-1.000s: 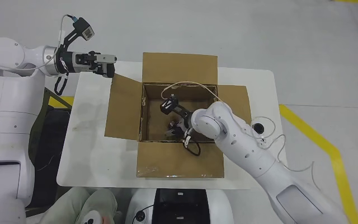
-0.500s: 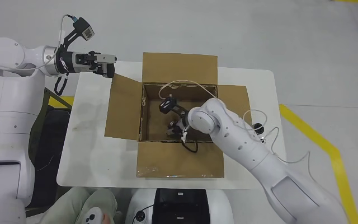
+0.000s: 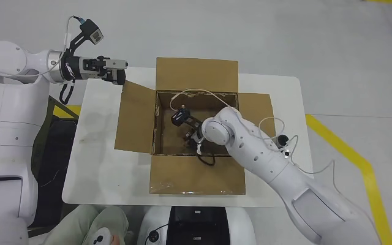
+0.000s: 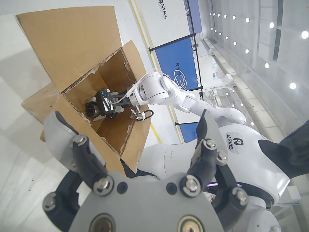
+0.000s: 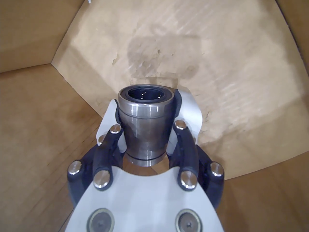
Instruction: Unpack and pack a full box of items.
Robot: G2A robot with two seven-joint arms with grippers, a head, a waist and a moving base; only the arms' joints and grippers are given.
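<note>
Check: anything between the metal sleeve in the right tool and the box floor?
Nothing. In the right wrist view, the stretch from the metal sleeve to the box floor is bare cardboard.

Lab hall: high lit ceiling (image 4: 253, 25), blue partitions (image 4: 178, 54), floor tape (image 3: 340, 144)

R arm (image 3: 245, 144) in open box (image 3: 196, 73), L gripper (image 3: 121, 72) near its flap.

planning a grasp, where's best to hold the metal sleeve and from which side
Grip the metal sleeve across its smooth round barrel, coming from the side, square to its axis; the end is a hollow rim. The right gripper is closing on it so.
</note>
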